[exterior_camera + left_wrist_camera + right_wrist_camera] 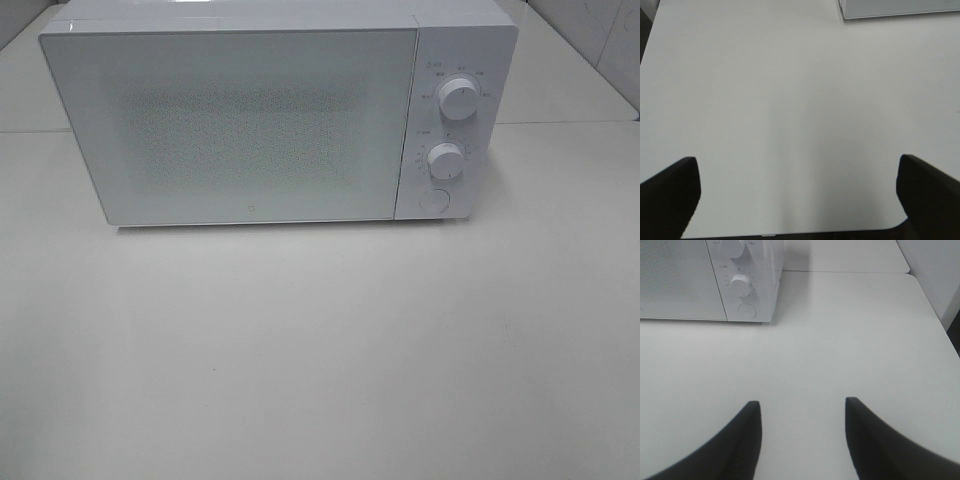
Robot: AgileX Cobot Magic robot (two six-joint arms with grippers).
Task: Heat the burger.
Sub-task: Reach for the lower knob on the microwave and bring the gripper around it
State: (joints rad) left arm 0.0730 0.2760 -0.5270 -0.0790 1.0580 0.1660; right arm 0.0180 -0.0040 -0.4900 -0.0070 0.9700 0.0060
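One microwave oven (250, 120) stands on the white table (320, 360), filling the 12 o'clock part of the high view. Its single door (240, 125) is shut flush, with a speckled window through which nothing can be made out. The control panel sits on the oven's 3 o'clock side and carries three round controls in a column: an upper knob (458, 98), a lower knob (446, 160) and, at 6 o'clock of that, a flat round button (434, 200).

The burger shows in none of the three views, so its place cannot be told.

There are two grippers, each with two dark fingers, and neither arm reaches into the high view. The left gripper (796, 165) hangs over the bare table near its rounded front edge, tilted forward and down, with a corner of the oven far ahead of it. Its fingers (670, 195) are spread as wide as they go, with only tabletop between them.

The right gripper (802, 404) also hangs clear above the table and faces the oven's panel end, where the lower knob and the round button are in sight. Its fingers (745, 440) stand about half apart, a plain gap of tabletop between them, pinching nothing.
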